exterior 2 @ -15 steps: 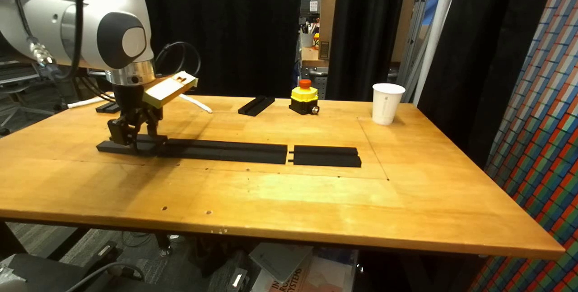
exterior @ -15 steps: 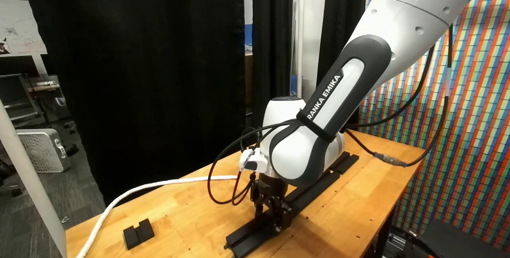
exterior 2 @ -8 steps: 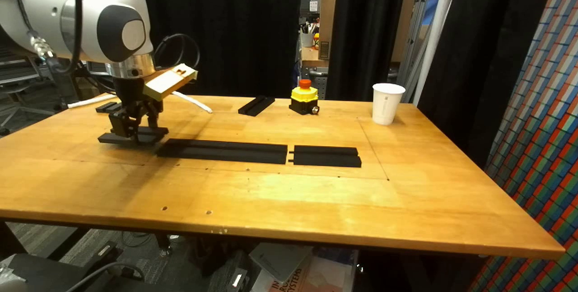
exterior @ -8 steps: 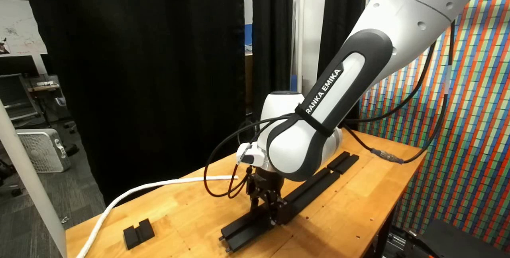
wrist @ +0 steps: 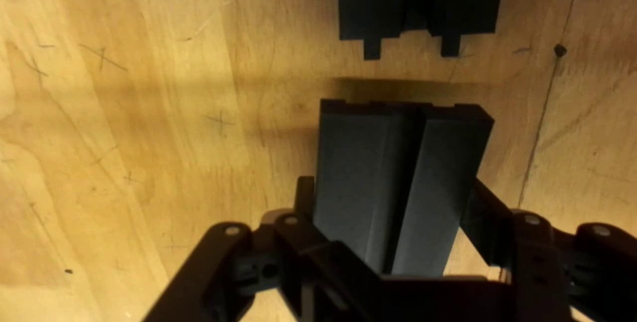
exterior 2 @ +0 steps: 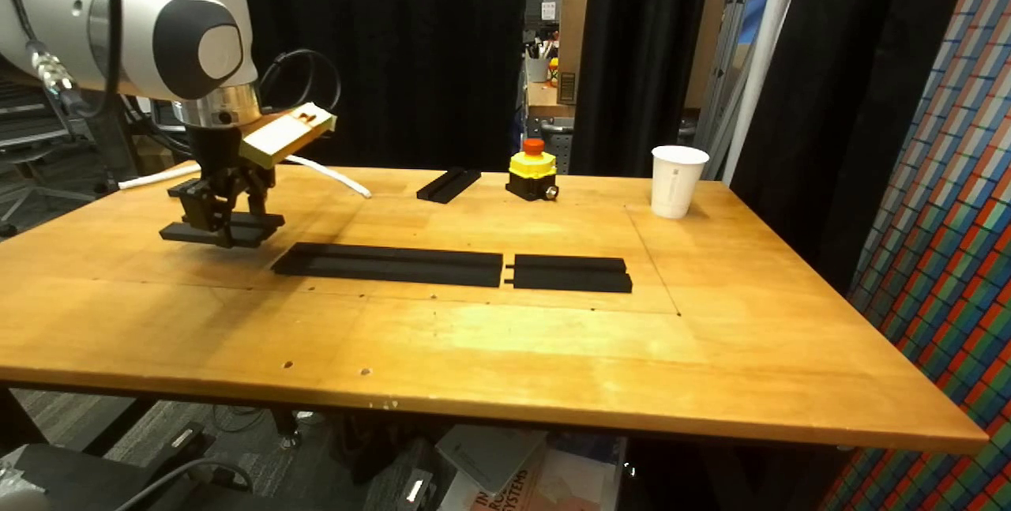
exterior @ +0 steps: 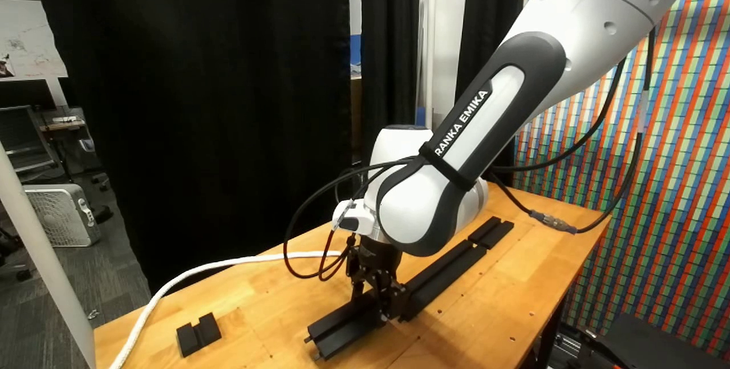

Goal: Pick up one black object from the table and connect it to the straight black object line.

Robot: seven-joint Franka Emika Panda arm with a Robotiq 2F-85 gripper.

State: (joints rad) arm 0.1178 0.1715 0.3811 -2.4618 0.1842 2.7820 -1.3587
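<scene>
Where the gripper (wrist: 392, 203) crosses it, black bar (wrist: 356, 177) hidden, rail (wrist: 371, 3) cropped (wrist view).

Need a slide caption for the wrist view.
Gripper holds black bar; a gap separates it from the line and its two pegs.

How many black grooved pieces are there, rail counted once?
5: rail, segment off its end, bar in pincer, angled piece near emergency stop, stubby piece near white cable. Others may be hidden.

In an exterior view, your arm (exterior: 502, 95) slants down to a bent wrist (exterior: 419, 209). Your gripper (wrist: 393, 202) points downward beneath it, two fingers (wrist: 305, 197) parted and clamping from either side.
</scene>
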